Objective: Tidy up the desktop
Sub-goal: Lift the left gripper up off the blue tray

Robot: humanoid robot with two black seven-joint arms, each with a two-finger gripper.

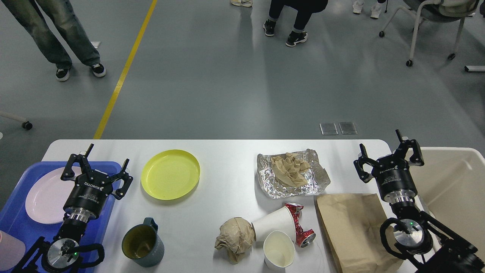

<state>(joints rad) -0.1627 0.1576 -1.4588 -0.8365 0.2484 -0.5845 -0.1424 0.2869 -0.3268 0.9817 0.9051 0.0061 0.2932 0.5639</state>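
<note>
Nearest the camera, along the near edge of the desktop (227,167), stand a dark green mug (143,243), a crumpled brown paper ball (235,238), an upright white paper cup (279,250), a second paper cup (272,223) lying on its side, and a crushed red can (299,224) touching that fallen cup; a flat brown paper bag (352,227) lies just right of them. Left gripper (99,167) hangs over the blue tray (15,223), fingers spread, holding nothing; a pale pink plate (43,195) sits in that tray. Right gripper (388,155) hovers near the table's right edge beside the cream bin (454,189), likewise spread wide and empty. Farther back lie a yellow plate (170,173) and a sheet of foil (291,174) carrying a crumpled brown napkin (290,167). Assessment: the tidying is at an early step, most items unsorted. Judged next move: right arm reaches to the rubbish nearest the bin, or left to the yellow plate; either calls for a descent and a firm closing. The desktop is white, matte, round-cornered, spanning the lower view, with no visible stains.
</note>
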